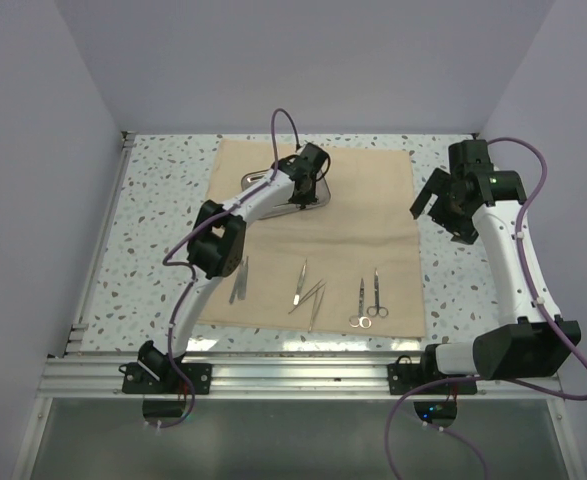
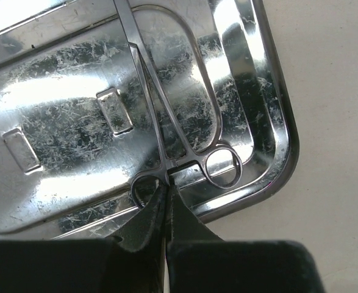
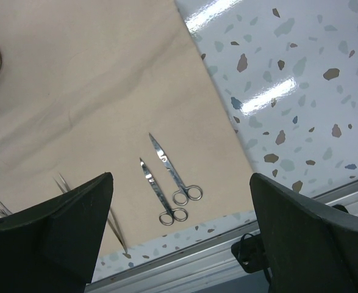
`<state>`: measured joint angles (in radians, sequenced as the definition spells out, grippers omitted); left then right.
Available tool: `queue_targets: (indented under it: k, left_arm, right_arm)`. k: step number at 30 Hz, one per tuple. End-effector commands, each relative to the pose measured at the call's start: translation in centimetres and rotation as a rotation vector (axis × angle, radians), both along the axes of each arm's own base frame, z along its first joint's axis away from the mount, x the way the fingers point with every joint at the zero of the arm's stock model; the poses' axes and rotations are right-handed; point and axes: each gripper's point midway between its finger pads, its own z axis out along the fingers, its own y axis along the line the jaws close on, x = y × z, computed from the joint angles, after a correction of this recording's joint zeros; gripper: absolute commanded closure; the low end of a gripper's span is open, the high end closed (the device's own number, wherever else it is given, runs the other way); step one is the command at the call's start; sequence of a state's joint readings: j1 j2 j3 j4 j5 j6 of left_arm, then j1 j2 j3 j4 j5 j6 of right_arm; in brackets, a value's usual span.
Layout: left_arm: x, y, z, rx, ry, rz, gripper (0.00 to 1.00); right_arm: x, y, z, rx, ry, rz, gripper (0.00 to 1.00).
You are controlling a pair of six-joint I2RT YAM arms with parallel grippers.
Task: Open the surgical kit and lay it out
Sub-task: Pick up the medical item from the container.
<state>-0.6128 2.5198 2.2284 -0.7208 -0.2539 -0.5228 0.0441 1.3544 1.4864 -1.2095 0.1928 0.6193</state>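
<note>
— Surgical kit [image 1: 313, 240]: where does it lie?
— At the centre of the speckled table [image 1: 163, 200]. The tan cloth wrap [image 1: 373, 190] is spread flat, and the steel tray [image 1: 257, 180] rests on its far left part.
— And the instruments?
— Several tweezers [image 1: 239, 281] lie in a row along the near edge of the cloth. To their right, two pairs of scissors [image 1: 376, 295] lie side by side, rings toward the near edge. One ring-handled forceps [image 2: 156, 131] lies inside the tray.
— Left gripper [image 2: 166, 196]?
— It is lowered into the tray with its jaws together, pinching the forceps at the shank between the two finger rings.
— Right gripper [image 1: 428, 205]?
— It is raised above the right edge of the cloth, jaws wide apart and holding nothing. Its wrist view shows the scissors on the cloth beneath it, well apart from both fingers.
</note>
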Motion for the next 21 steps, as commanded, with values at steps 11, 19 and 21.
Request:
queue_targets:
  k: [11, 19, 21]
  left_arm:
    - [-1.9, -0.2, 6.5, -0.053, -0.006, -0.077, 1.00]
    - [-3.0, 0.2, 10.6, -0.094, -0.059, -0.058, 1.00]
    - [-3.5, -0.1, 11.5, -0.104, -0.069, -0.065, 1.00]
  right_arm:
    - [-0.4, 0.0, 3.4, -0.008, -0.134, -0.002, 0.02]
    - [-0.8, 0.9, 4.6, 0.005, -0.175, 0.026, 0.02]
    - [-0.8, 1.0, 4.8, 0.005, -0.182, 0.030, 0.02]
